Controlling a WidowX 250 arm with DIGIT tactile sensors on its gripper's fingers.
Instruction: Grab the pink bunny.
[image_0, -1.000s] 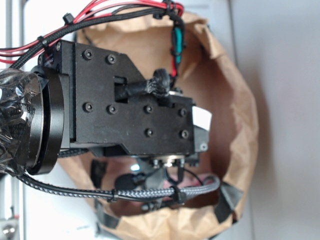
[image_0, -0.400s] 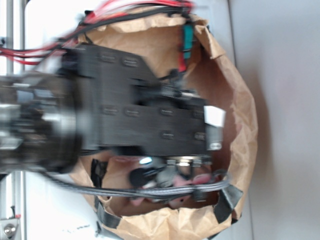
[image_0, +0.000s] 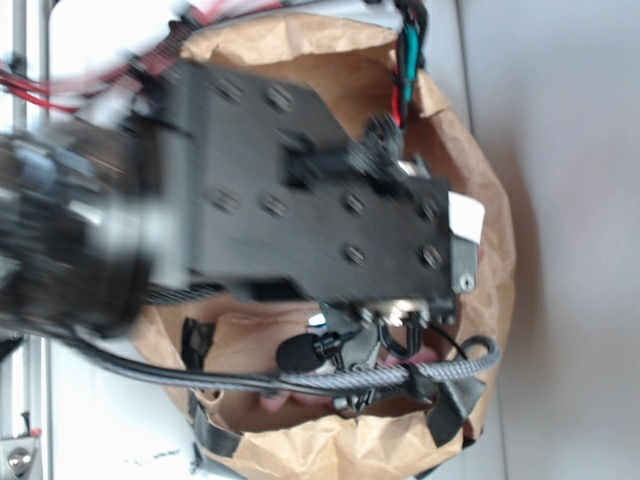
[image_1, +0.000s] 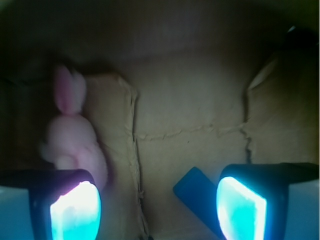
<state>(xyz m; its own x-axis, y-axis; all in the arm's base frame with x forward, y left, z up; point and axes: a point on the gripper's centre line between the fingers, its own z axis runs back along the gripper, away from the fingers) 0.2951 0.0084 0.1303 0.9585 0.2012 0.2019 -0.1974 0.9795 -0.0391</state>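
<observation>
Moving sideways inside the paper bag (image_0: 495, 250), the gripper (image_1: 157, 207) hangs wide open and empty above the pink bunny (image_1: 75, 140).

Compared with a second ago, the black arm body has swung toward the right of the exterior frame, further over the bag's mouth, which I judge to be a lining-up move before the descent. In the wrist view the bunny lies at the left of the frame, just above the left fingertip (image_1: 76, 212), outside the gap between the fingers. It looks soft and fuzzy, pale pink with darker ears pointing up. A hard-edged blue block (image_1: 192, 190) sits lower centre on the creased brown paper floor.
</observation>
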